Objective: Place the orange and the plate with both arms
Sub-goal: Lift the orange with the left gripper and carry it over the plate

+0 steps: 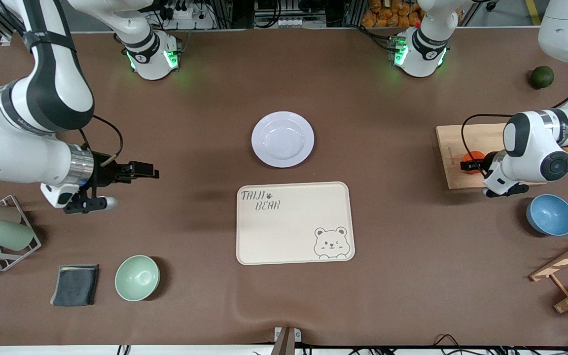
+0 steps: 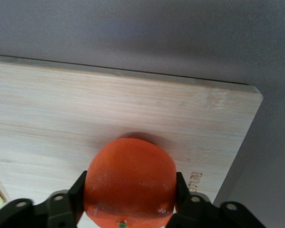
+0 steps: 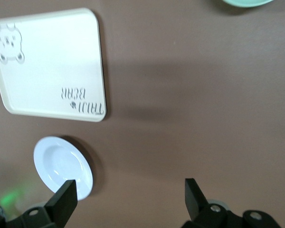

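So we've got the left gripper (image 2: 128, 202) closing around the orange (image 2: 129, 183), one finger on each side of it, right down on the wooden cutting board (image 2: 85, 114) at the left arm's end of the table. In the front view the orange (image 1: 472, 161) peeks out just beside the arm's wrist. A blue bowl (image 1: 550, 215) sits nearer the front camera than the board, and a dark green fruit (image 1: 542, 77) sits farther from it.

The right gripper (image 3: 128, 194) hangs with its fingers spread wide, nothing in them, over bare brown table (image 1: 387, 296) at the right arm's end.

The plate (image 1: 282, 139) rests mid-table, untouched, with the cream bear tray (image 1: 294, 223) just beside it, nearer the front camera. A mint-green bowl (image 1: 137, 277) and a dark cloth (image 1: 75, 285) lie nearer the camera still, toward the right arm's end.
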`<move>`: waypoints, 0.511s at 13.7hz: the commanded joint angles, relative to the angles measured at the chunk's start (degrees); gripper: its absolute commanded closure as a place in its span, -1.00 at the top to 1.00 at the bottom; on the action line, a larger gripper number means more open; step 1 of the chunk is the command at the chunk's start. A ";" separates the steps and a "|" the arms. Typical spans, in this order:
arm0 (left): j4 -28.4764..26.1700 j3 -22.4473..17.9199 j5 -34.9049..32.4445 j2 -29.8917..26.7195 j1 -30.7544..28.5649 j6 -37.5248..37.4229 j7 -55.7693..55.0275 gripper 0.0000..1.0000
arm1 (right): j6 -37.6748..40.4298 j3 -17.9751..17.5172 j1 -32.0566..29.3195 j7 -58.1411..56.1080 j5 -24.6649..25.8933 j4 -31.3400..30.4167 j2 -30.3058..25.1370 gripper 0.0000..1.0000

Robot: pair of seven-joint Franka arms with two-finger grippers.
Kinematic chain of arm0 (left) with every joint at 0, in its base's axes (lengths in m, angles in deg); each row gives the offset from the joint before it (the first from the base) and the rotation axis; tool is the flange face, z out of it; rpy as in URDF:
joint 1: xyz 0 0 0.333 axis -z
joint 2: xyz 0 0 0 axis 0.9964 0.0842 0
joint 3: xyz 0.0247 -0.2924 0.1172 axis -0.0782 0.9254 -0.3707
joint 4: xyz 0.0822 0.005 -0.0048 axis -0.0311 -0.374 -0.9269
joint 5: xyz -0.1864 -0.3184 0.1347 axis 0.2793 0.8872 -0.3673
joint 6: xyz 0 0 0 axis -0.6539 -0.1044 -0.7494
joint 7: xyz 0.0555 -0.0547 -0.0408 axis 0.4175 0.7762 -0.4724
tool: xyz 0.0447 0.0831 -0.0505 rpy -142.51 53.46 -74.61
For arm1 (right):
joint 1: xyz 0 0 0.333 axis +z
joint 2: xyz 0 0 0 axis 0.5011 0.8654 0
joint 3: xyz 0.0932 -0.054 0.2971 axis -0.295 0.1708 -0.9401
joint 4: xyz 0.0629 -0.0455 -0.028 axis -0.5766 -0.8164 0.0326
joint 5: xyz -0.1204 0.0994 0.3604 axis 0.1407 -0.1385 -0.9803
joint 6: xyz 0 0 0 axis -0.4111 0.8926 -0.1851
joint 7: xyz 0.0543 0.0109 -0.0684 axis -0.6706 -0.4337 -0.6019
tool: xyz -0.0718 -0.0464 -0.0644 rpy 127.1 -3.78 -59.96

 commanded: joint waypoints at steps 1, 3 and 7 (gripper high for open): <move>0.91 0.72 -0.83 0.59 -0.51 0.05 -0.86 -0.36 | -0.65 0.05 0.77 -4.38 -0.79 -3.93 -0.54 1.00; 2.57 4.03 -0.48 -1.95 0.11 -4.93 -5.41 -0.43 | -0.83 0.05 3.05 -4.48 -0.79 -5.07 -0.54 1.00; 11.97 17.83 3.55 -2.41 0.37 -14.81 -22.10 -0.49 | 1.88 0.05 5.52 -4.48 -0.79 -5.17 -1.33 1.00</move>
